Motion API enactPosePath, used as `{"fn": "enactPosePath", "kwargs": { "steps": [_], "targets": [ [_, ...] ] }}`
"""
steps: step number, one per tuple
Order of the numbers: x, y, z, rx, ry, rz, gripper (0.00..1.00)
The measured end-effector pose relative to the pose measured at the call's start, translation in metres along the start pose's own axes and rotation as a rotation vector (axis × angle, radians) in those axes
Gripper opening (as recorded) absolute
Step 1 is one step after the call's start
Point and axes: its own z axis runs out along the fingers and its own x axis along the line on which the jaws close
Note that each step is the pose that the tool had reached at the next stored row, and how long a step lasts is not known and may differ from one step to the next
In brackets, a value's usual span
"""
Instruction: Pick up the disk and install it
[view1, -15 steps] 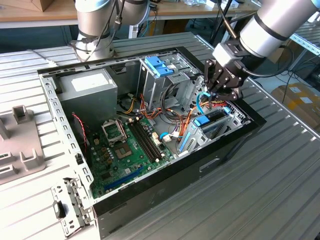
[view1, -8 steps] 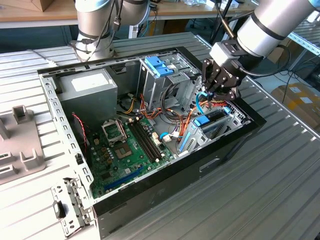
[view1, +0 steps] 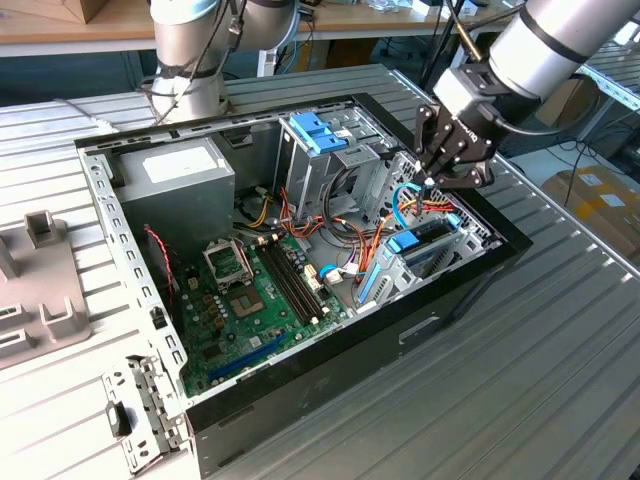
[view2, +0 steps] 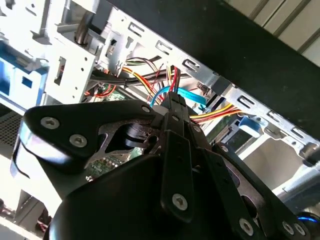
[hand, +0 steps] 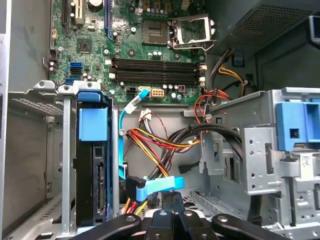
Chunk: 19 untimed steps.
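Note:
The disk (view1: 428, 238), dark with a blue end tab, stands on edge inside the low metal bay at the corner of the open computer case on the exterior view's right. In the first wrist view the disk (hand: 95, 185) sits between grey bay walls under its blue tab. My gripper (view1: 432, 180) hangs just above and behind that bay, over the cables. Its thin black fingers are pressed together, in the second wrist view (view2: 173, 100) and the first wrist view (hand: 172, 197). The tips lie beside a thin blue cable's connector (hand: 156, 185), apart from the disk.
A tall metal cage with a lighter blue latch (view1: 318, 130) stands mid-case. Red, yellow and black wires (hand: 160, 142) bundle between cage and bay. The motherboard (view1: 250, 300) and the power supply (view1: 180, 175) fill the case's other side. Black case walls (view1: 470, 290) ring everything.

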Motion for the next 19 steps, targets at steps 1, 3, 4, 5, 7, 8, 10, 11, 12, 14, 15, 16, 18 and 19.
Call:
{"fn": "enactPosePath", "kwargs": {
  "steps": [1, 3, 4, 5, 7, 8, 10, 11, 12, 14, 15, 16, 18, 19],
  "targets": [
    [-0.0014, -0.0002, -0.0075, -0.0001, -0.0045, -0.001, 0.11],
    [-0.0026, -0.0003, -0.0138, -0.0002, -0.0105, -0.001, 0.11],
    [-0.0034, -0.0002, -0.0179, -0.0002, -0.0141, -0.002, 0.11],
    [-0.0039, 0.0, -0.0204, -0.0003, -0.0166, -0.002, 0.11],
    [-0.0052, 0.0006, -0.0274, -0.0005, -0.0244, -0.003, 0.11],
    [-0.0058, 0.0009, -0.0301, -0.0005, -0.0259, -0.003, 0.11],
    [-0.0061, 0.0012, -0.0323, -0.0005, -0.0294, -0.003, 0.11],
    [-0.0062, 0.0012, -0.0324, -0.0005, -0.0303, -0.003, 0.11],
    [-0.0062, 0.0012, -0.0324, -0.0005, -0.0304, -0.003, 0.11],
    [-0.0062, 0.0012, -0.0325, -0.0005, -0.0303, -0.003, 0.11],
    [-0.0062, 0.0012, -0.0325, -0.0005, -0.0304, -0.003, 0.11],
    [-0.0062, 0.0012, -0.0324, -0.0005, -0.0304, -0.003, 0.11],
    [-0.0062, 0.0012, -0.0324, -0.0005, -0.0304, -0.003, 0.11],
    [-0.0062, 0.0012, -0.0324, -0.0005, -0.0305, -0.003, 0.11]
  ]
}}
